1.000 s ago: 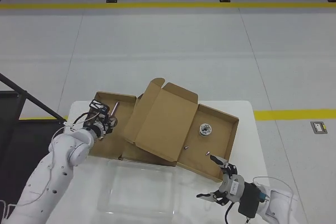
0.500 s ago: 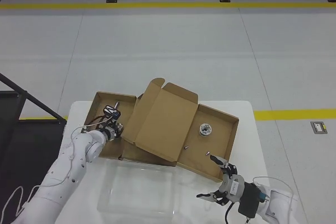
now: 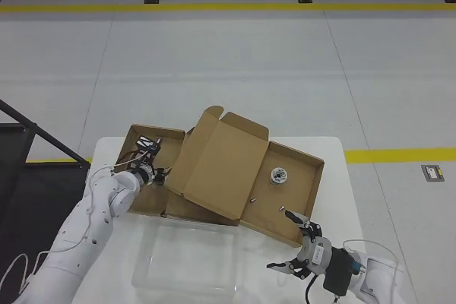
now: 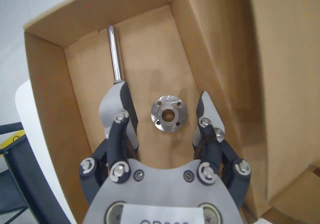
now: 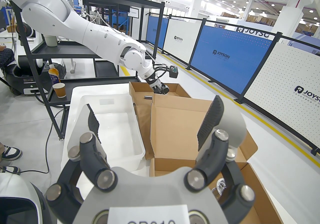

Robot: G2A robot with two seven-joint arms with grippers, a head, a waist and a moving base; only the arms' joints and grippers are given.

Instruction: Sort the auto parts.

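Observation:
My left gripper (image 4: 162, 99) is open well above the left cardboard box (image 4: 50, 89), and between its fingers I see a round metal flange (image 4: 169, 117) that lies flat on the box floor. A shiny metal rod (image 4: 114, 53) shows just past one fingertip. From above, the left gripper (image 3: 153, 169) is over that box (image 3: 131, 152). The right gripper (image 3: 295, 242) hangs open near the table's front right edge, holding nothing. The right box (image 3: 308, 171) holds a round metal part (image 3: 278, 175) and two small pieces (image 3: 252, 200).
A large raised cardboard flap (image 3: 216, 163) stands between the two boxes. A clear plastic bin (image 3: 184, 258) sits at the table's front middle, also seen as the bin (image 5: 112, 120) in the right wrist view. A black shelf rack (image 5: 75, 42) stands beside the table.
The left gripper swung from the box's left part toward its right side, near the flap, then drew back slightly. The right arm has kept still.

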